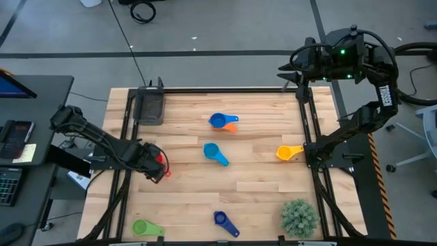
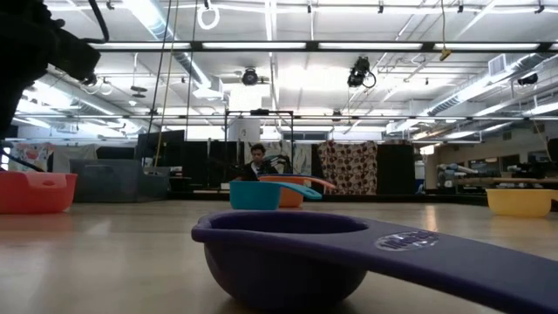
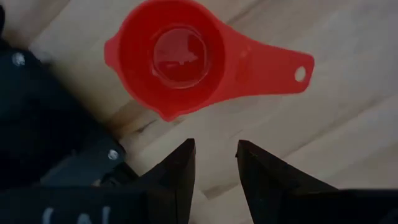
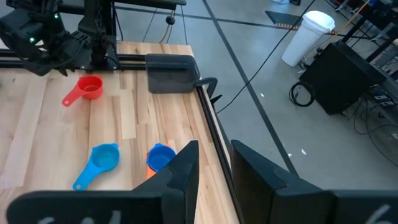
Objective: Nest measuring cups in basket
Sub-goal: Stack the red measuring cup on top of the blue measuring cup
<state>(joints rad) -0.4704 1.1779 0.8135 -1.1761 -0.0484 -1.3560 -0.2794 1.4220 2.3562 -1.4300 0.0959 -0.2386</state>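
A red measuring cup (image 3: 180,59) sits upright on the wood by the table's left edge, its handle (image 3: 273,68) flat. My left gripper (image 3: 214,158) points down just beside it (image 1: 156,166), open, with nothing between the fingers. The basket (image 1: 150,108) stands at the far left corner. A blue cup sits in an orange one (image 1: 223,122) at the far middle. A light blue cup (image 1: 215,154), a yellow one (image 1: 289,152), a dark blue one (image 1: 225,222) and a green one (image 1: 147,227) lie scattered. My right gripper (image 4: 214,162) is open, raised over the far right corner.
A spiky green plant ball (image 1: 299,217) stands at the near right corner. Dark frame rails (image 1: 311,157) run along the table's left and right sides. Bare wood (image 1: 266,184) lies between the cups. A desk with a keyboard and screen (image 1: 17,137) stands left of the table.
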